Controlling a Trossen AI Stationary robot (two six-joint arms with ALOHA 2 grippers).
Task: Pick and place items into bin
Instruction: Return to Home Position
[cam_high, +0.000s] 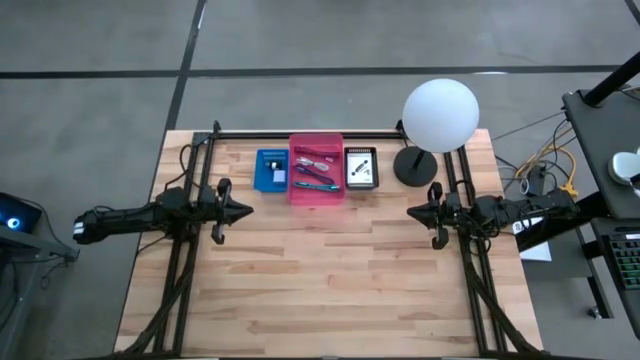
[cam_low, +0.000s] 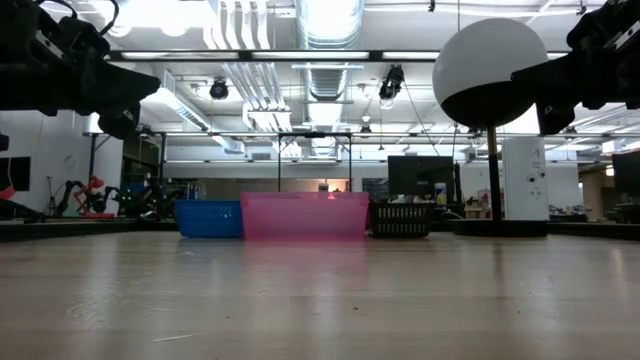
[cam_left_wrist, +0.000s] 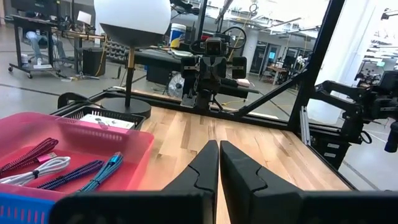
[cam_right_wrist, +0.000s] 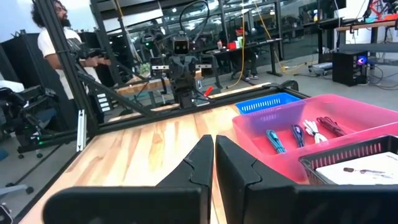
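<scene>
wooden table was bare across the front with nothing loose that i could see, so the sorting looked about done. white globe lamp stood at the far right, just beside the bins, and was not part of the job. both arms reached inward from the table's sides, mirrored, likely parked at home to keep off the bins. left gripper hung above the boards in front of the blue bin, fingers pressed together, holding nothing. right gripper hung the same way in front of the lamp base, fingers together and empty. three bins sat in a row at the far edge: pink bin in the middle, blue bin on its left, black bin on its right. braided cables in teal, purple, magenta and white lay in the pink bin. white box lay flat in the black bin. the blue bin's contents were too small to tell.
</scene>
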